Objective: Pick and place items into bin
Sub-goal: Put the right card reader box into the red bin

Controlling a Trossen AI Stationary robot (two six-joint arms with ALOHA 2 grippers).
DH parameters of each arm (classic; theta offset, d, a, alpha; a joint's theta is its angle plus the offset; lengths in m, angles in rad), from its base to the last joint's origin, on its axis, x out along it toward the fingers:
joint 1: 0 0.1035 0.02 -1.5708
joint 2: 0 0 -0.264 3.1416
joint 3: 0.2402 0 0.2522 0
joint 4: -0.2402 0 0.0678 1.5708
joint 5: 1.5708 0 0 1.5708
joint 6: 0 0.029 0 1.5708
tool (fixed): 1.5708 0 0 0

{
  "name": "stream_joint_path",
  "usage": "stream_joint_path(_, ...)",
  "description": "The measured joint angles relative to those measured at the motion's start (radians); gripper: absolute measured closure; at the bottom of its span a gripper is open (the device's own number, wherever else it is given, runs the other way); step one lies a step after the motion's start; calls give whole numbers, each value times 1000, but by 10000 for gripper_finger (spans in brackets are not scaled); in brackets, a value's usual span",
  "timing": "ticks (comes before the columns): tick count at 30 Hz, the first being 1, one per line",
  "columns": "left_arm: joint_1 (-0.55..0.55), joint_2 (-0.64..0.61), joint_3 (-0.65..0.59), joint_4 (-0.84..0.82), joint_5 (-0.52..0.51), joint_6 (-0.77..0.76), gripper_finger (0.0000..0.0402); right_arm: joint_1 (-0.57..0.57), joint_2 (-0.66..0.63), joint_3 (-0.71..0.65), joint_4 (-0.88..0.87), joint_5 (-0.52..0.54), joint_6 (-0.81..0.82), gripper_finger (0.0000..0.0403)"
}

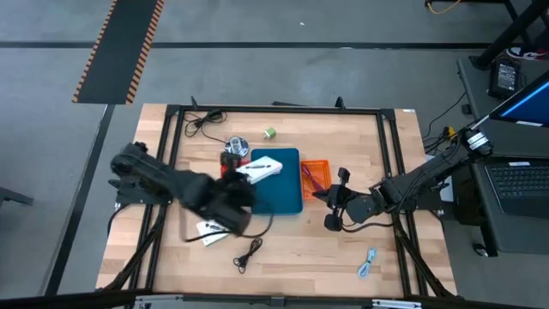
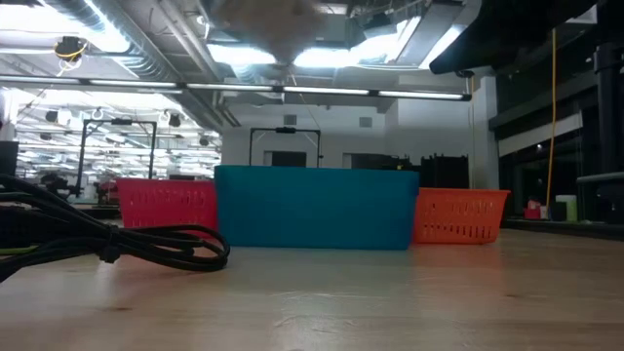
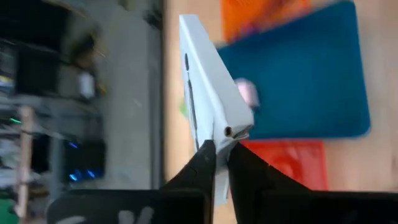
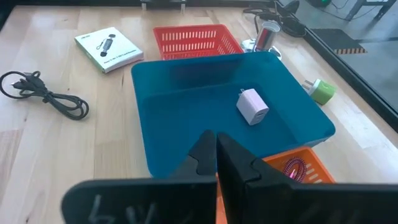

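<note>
The white card with black markings is pinched edge-on between my left pincer's two dark fingers, and I hold it in the air over the far-left corner of the blue bin, tilted so one long edge points up. Inside the bin lies a pale block, resting on the floor toward the side nearest the red basket. A second white card lies flat on the wooden table, apart from the bin, and a coiled black cable sits on the bare wood near it. A small green piece rests on the table just beside the bin's far wall, and a shiny silver can stands upright past the red basket. An orange basket touches the bin's other side with a reddish cable coiled in it. A blue-white cable lies well apart near the table's front edge. My right pincer hangs beside the orange basket, its fingers pressed together on nothing.
</note>
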Motion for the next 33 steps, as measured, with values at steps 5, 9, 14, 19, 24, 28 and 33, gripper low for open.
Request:
stream_joint_path(5, -99, -83, 2, -2, -145, -115, 384, 0, 0, 0, 0, 0, 0, 403)
stream_joint_path(9, -125, -95, -2, -2, -135, -182, 387, 0, 0, 0, 0, 0, 4, 403)
stream_joint_path(14, -73, -52, -3, -1, -43, -176, 388, 0, 0, 0, 0, 0, 9, 403)
stream_joint_path(19, -10, -31, -3, -1, 92, -204, 388, 1, 0, 0, -2, -1, 27, 403)
stream_joint_path(24, 45, 3, -3, -1, 191, -219, 389, 1, 0, -1, -6, -9, 27, 403)
stream_joint_path(28, 82, 44, -3, -1, 277, -241, 389, 2, 0, -1, -11, -9, 27, 403)
stream_joint_path(33, 114, 93, -3, -1, 387, -265, 389, 2, 0, -1, -24, -10, 25, 403)
